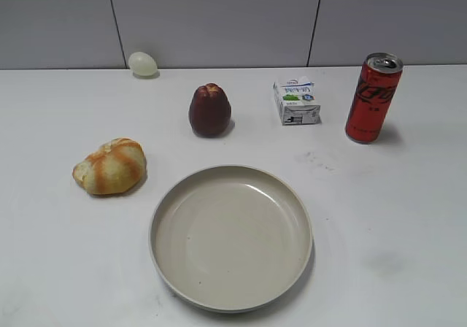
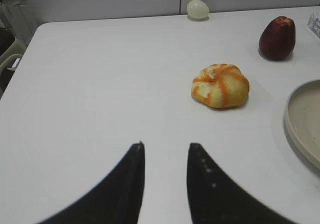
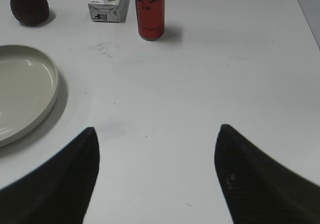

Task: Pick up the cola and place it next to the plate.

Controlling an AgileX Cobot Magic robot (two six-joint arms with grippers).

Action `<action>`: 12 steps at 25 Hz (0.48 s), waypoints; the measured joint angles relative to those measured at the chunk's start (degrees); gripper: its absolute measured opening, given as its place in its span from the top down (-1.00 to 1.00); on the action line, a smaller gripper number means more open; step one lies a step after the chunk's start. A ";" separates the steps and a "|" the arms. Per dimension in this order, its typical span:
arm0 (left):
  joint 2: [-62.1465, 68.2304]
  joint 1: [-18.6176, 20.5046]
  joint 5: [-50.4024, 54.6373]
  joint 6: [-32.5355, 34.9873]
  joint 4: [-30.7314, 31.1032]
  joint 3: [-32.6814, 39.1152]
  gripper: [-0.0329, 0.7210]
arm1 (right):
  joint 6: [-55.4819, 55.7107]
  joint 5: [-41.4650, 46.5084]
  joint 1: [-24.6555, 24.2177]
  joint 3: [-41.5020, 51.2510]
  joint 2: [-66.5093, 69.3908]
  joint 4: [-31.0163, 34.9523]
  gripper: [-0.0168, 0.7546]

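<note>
The cola (image 1: pixel 373 98) is a tall red can with a silver top, upright at the back right of the table; it also shows in the right wrist view (image 3: pixel 149 11). The plate (image 1: pixel 230 298) is a large beige dish at the front middle, also in the right wrist view (image 3: pixel 47 79) and at the edge of the left wrist view (image 2: pixel 291 115). My right gripper (image 3: pixel 157 131) is wide open and empty, well short of the cola. My left gripper (image 2: pixel 166 146) is open and empty over bare table. Neither gripper shows in the exterior view.
A small white milk carton (image 1: pixel 296 101) stands left of the cola. A dark red fruit (image 1: pixel 209 110), a bread roll (image 1: pixel 111 166) and a pale egg (image 1: pixel 143 63) lie on the left half. A grey wall rises behind the table's far edge.
</note>
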 joint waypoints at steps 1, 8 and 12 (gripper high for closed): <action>0.00 0.00 0.00 0.00 0.00 0.00 0.30 | 0.00 0.00 0.00 0.00 0.00 -0.07 -0.53; 0.00 0.00 0.00 0.00 0.00 0.00 0.30 | 0.00 0.00 0.00 0.00 0.00 -0.07 -0.53; 0.00 0.00 0.00 0.00 0.00 0.00 0.30 | 0.00 -0.20 0.00 0.00 0.00 -0.19 -0.53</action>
